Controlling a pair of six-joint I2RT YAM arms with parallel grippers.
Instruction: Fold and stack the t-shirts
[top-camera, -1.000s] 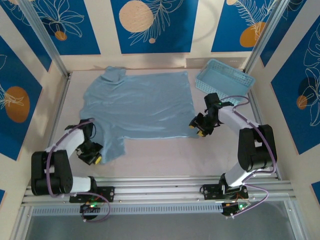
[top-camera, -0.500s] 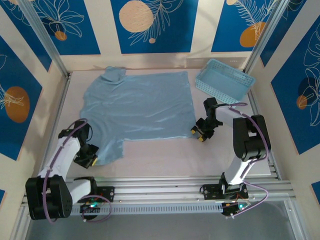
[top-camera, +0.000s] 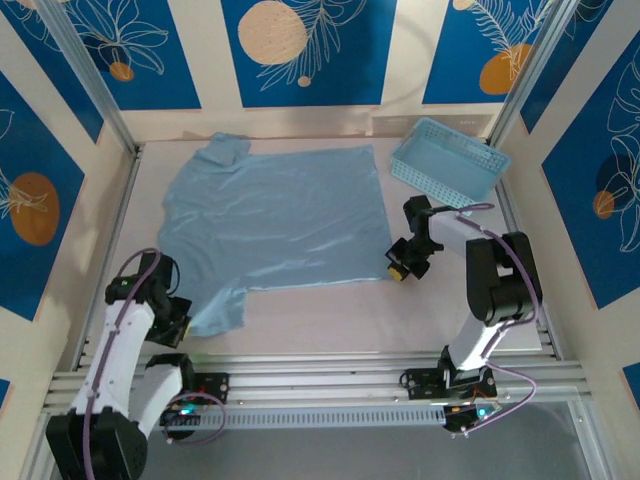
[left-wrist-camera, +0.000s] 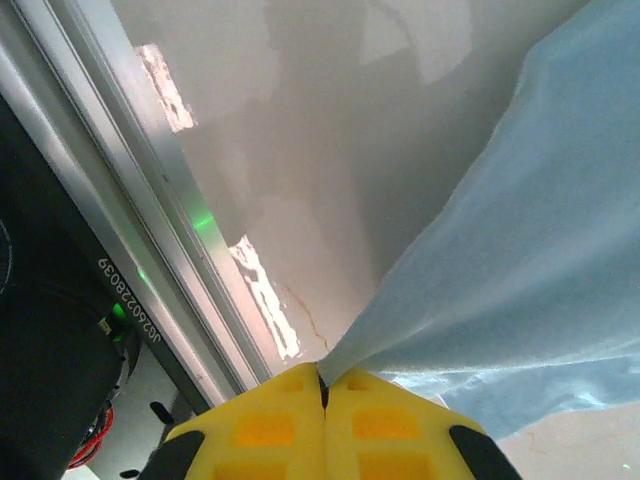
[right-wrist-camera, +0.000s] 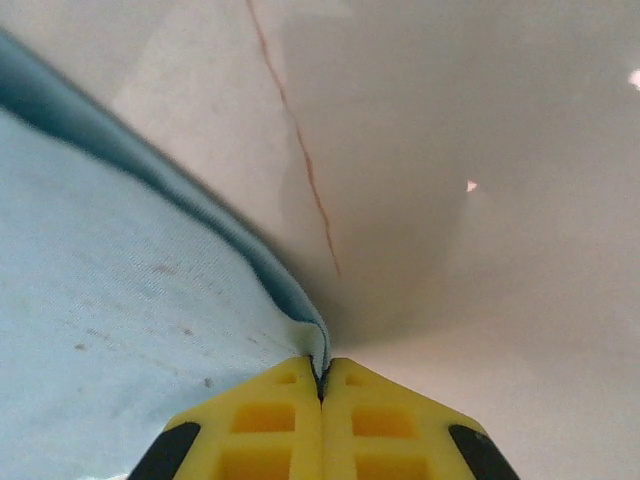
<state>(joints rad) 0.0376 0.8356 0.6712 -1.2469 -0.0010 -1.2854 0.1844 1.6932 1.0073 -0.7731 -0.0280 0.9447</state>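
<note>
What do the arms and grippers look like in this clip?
The left arm and right arm are white links with black joints, carrying purple cables. The left gripper and right gripper each have two blocky yellow fingers with recessed rectangular pockets and black outer corners.

- The left tool (left-wrist-camera: 323, 385) sits at the bottom edge, its two yellow fingers (left-wrist-camera: 265, 425) pressed flat together with only a thin dark seam between them.
- A corner of the light blue t-shirt (left-wrist-camera: 520, 270) is pinched in that seam; from there the cloth fans out up and to the right, taut along its left edge and creased low on the right.
- The pale tabletop (left-wrist-camera: 330, 140) lies behind the cloth, with bright glare patches and a thin reddish line near the pinch.
- A silver rail (left-wrist-camera: 120, 230) runs diagonally down the left, carrying a green glint.
- A black housing (left-wrist-camera: 50, 340) with white printed digits, a green light and red wires (left-wrist-camera: 95, 440) fills the lower left corner.
</note>
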